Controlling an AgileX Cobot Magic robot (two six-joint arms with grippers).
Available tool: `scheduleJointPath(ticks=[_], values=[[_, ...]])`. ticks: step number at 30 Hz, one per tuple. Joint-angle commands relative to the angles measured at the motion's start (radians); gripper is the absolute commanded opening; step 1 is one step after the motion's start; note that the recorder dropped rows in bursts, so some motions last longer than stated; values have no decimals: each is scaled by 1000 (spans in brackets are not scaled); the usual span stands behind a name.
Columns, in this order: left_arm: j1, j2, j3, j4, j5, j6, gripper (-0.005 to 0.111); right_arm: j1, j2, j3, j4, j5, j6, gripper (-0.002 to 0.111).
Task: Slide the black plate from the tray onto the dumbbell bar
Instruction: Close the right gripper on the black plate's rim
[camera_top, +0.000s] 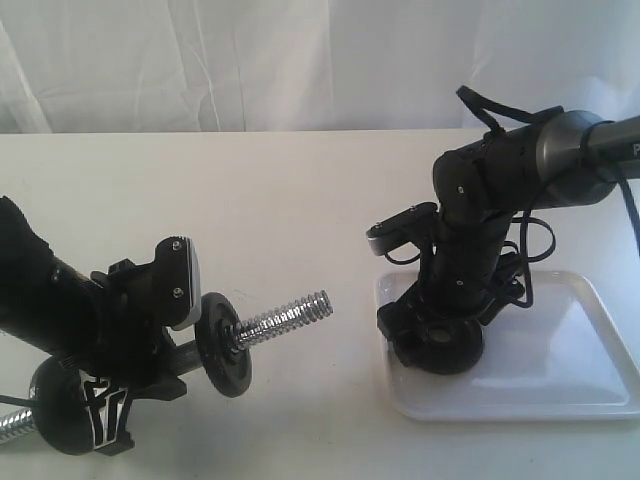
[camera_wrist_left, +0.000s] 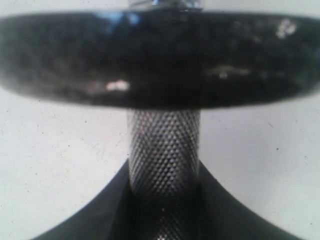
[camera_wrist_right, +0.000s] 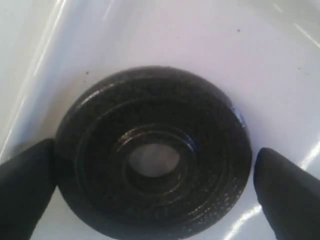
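My left gripper (camera_top: 150, 352) is shut on the knurled middle of the dumbbell bar (camera_wrist_left: 164, 150), held above the table. One black disc (camera_top: 222, 343) sits on the bar just past the jaws, with the bare threaded end (camera_top: 290, 316) pointing toward the tray. A second disc (camera_top: 58, 405) is on the bar's other end. The black plate (camera_wrist_right: 200, 125) lies flat in the white tray (camera_top: 560, 390) near its left end. My right gripper (camera_wrist_right: 152, 185) is open and lowered around the plate. One finger (camera_wrist_right: 25, 185) is at its edge and the other finger (camera_wrist_right: 287, 190) stands a little off it.
The white table (camera_top: 280, 200) stretches between the two arms, with a white curtain behind it. Black cables (camera_top: 530, 240) loop off the right arm above the tray. Most of the tray's right part (camera_top: 590, 340) is bare.
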Motion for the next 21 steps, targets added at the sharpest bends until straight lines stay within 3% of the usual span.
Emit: scheduleJointPath(ticks=[1, 21], values=[[-3, -44, -21, -75, -24, -4, 0, 3, 66, 30, -12, -11, -16, 104], [-3, -44, -21, -75, -24, -4, 0, -62, 69, 51, 137, -64, -126, 104]])
